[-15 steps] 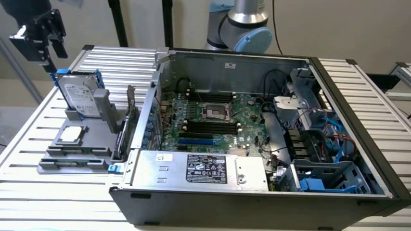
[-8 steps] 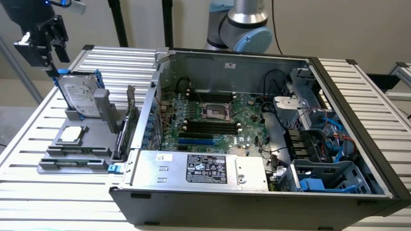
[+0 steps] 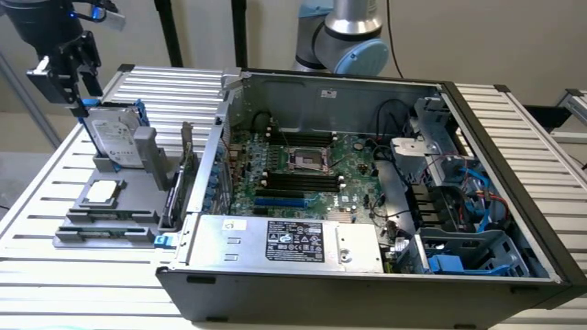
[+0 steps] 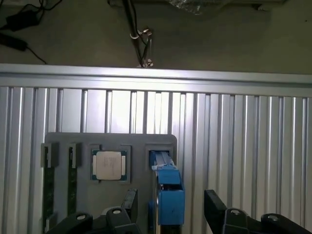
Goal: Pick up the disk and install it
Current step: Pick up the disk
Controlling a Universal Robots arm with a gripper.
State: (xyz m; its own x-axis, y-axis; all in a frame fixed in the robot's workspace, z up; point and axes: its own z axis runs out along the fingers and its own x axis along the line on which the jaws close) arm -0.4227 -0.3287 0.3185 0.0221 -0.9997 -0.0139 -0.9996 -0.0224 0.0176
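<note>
**Camera set-up, two views**

Exterior view: mounted off the arm, raised, looking obliquely down across the slatted table (image 3: 37, 227) at mid-range. The open computer case (image 3: 367, 292) fills the centre and the exterior view's right. The grey fixture (image 3: 110, 206) sits at the exterior view's left, with the gripper (image 3: 78, 89) above it.

Wrist view: faces steeply down past the gripper's fingers (image 4: 214, 207), close over the fixture, with the floor (image 4: 219, 34) visible beyond the table edge.

Shared: the fixture, its square chip (image 3: 101, 192), the disk (image 3: 115, 134) and the nearby slats.
</note>
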